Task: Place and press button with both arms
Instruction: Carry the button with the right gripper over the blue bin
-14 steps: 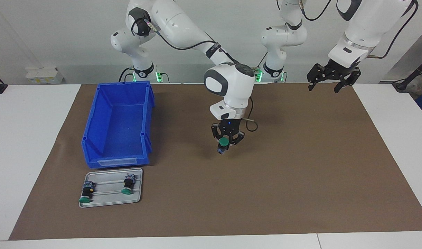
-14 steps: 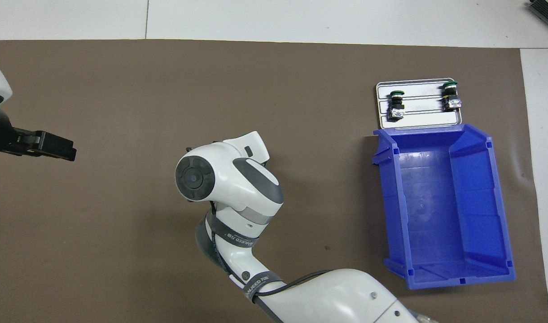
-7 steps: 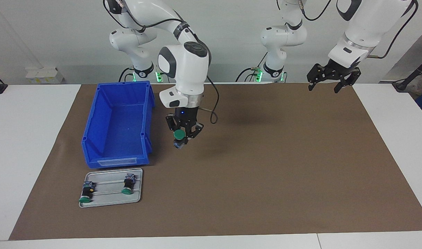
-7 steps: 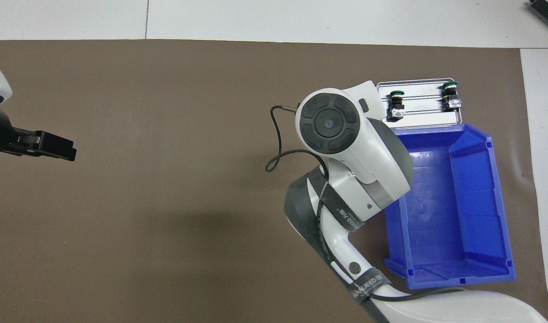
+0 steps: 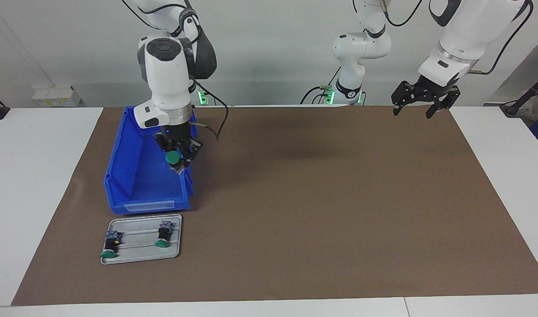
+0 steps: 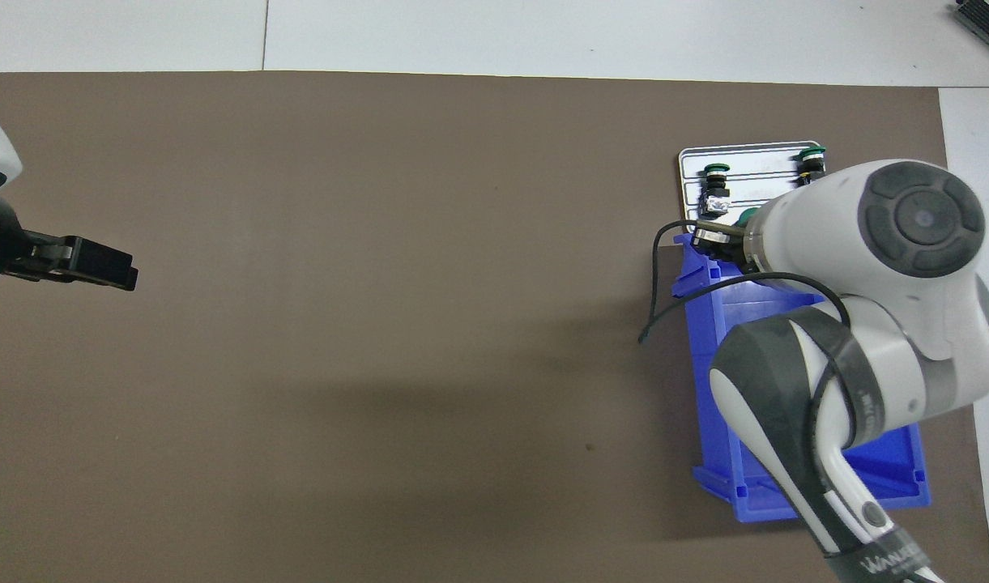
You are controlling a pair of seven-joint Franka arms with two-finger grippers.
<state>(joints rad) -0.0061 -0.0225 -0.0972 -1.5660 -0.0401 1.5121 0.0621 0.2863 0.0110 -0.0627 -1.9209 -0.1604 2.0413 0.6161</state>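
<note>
My right gripper (image 5: 176, 160) is shut on a button (image 5: 173, 157) with a green cap and a dark body. It holds the button in the air over the blue bin (image 5: 119, 152), at the bin's edge toward the middle of the table. In the overhead view my right arm covers most of the bin (image 6: 707, 356), and only a bit of the held button's green cap (image 6: 749, 215) shows. My left gripper (image 5: 413, 111) is open and empty. It waits raised over the mat at the left arm's end, and it also shows in the overhead view (image 6: 97, 267).
A grey metal tray (image 5: 141, 253) lies on the brown mat just farther from the robots than the bin. Two more green-capped buttons (image 5: 110, 243) (image 5: 164, 234) lie on it. The tray (image 6: 765, 166) and both buttons (image 6: 714, 189) show in the overhead view.
My right arm has swung from over the middle of the mat toward its own end, carrying the button to over the blue bin. The left arm has not moved.
</note>
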